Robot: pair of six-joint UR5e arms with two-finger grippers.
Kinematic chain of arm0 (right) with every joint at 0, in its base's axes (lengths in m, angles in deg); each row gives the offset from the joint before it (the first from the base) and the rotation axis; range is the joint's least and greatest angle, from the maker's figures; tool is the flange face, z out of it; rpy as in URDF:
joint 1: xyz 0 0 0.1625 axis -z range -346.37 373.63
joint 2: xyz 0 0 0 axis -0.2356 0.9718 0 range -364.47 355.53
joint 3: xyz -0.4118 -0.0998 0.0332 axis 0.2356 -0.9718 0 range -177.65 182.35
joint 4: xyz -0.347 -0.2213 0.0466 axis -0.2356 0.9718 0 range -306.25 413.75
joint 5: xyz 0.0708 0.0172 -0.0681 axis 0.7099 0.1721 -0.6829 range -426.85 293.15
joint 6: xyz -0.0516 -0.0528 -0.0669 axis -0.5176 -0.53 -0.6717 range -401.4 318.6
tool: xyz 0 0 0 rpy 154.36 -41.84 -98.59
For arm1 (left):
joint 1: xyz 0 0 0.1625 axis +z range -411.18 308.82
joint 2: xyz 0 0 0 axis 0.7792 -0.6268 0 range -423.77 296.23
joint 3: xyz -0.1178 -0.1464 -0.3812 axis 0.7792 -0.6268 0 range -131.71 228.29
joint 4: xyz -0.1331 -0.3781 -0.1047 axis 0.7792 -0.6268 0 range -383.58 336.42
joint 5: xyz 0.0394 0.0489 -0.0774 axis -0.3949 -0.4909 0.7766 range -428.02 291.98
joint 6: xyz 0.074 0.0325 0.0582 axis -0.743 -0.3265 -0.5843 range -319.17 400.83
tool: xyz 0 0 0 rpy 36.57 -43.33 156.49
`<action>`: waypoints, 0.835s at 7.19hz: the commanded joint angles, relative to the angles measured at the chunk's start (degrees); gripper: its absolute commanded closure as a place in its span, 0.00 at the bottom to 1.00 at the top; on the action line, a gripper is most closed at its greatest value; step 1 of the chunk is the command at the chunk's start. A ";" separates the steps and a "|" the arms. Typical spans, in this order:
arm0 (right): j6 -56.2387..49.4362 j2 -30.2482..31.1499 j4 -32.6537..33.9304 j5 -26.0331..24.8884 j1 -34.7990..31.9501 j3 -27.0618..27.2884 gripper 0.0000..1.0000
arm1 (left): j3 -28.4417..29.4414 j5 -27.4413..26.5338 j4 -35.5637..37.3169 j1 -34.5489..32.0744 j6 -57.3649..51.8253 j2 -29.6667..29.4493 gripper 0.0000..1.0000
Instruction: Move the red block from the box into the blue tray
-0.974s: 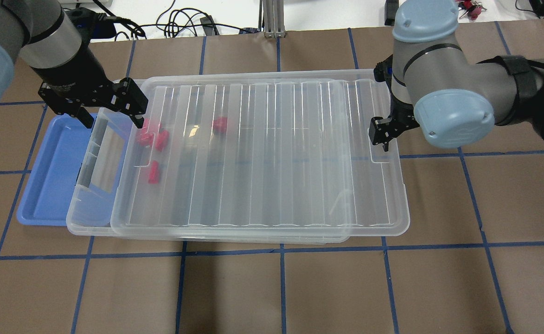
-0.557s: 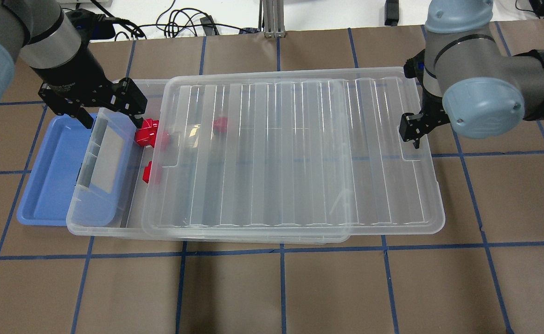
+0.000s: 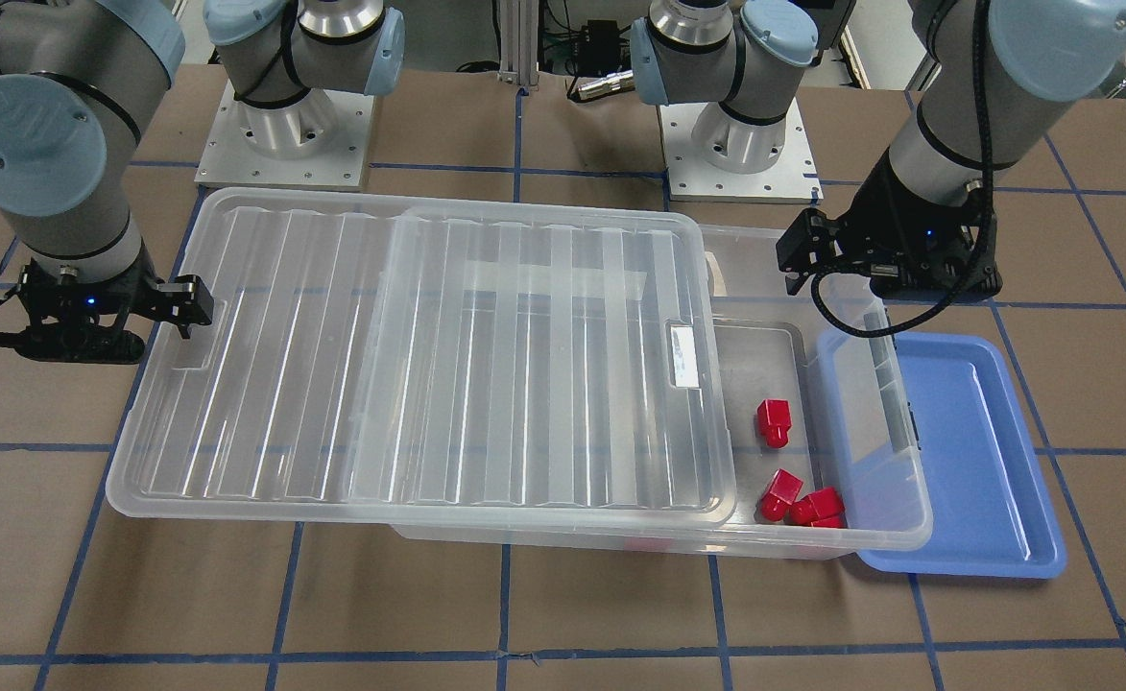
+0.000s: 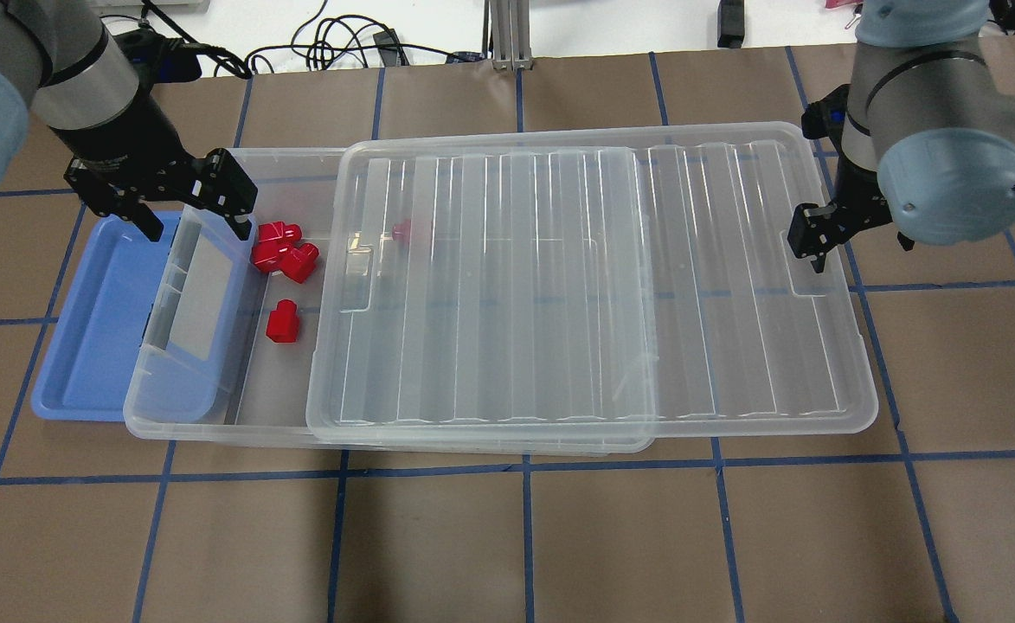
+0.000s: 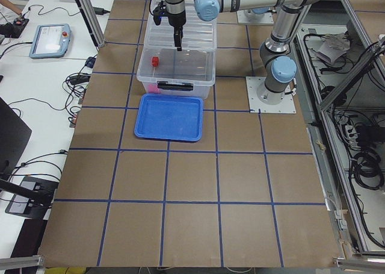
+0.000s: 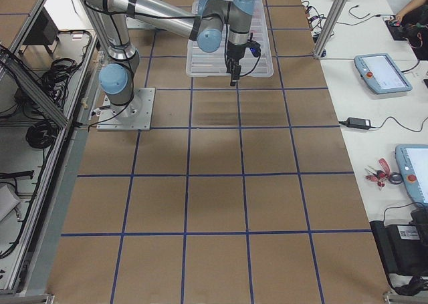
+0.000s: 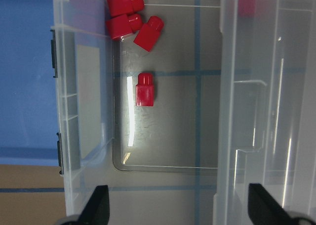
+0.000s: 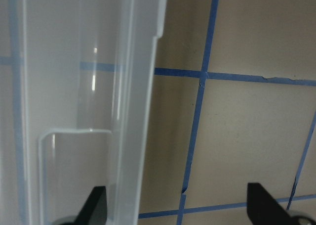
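The clear box (image 4: 180, 427) lies across the table's middle. Its ribbed lid (image 4: 594, 285) is slid toward my right and leaves the box's left end uncovered. Several red blocks lie there: a cluster (image 4: 280, 249) (image 7: 126, 17) and a single one (image 4: 283, 320) (image 7: 145, 89). Another block (image 4: 403, 229) shows dimly under the lid. The blue tray (image 4: 96, 320) (image 3: 966, 451) sits beside the box's left end. My left gripper (image 4: 191, 215) (image 7: 180, 205) is open and empty above that end. My right gripper (image 4: 819, 238) (image 8: 180, 205) is open, with the lid's right edge between its fingers.
The table is brown paper with a blue tape grid (image 4: 524, 467). Cables (image 4: 334, 43) lie beyond the far edge. Both arm bases (image 3: 284, 125) stand behind the box.
The lid has slid to the right along with my right gripper, which uncovered the red blocks at the box's left end. My left gripper has shifted slightly left and down and stayed open.
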 commanded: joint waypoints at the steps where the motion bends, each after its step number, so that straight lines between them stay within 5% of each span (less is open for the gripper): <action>1: -0.46 0.06 -0.17 -0.79 1.95 0.06 0.00 | -1.88 0.28 4.89 1.65 -5.30 -2.48 0.00; 4: -0.20 0.49 -0.09 -0.18 1.69 -0.38 0.00 | -9.61 0.54 14.83 2.54 -4.99 -4.07 0.00; 6: 0.24 2.94 -1.92 4.89 1.43 -2.31 0.00 | -10.85 0.63 14.95 2.54 -5.16 -5.56 0.00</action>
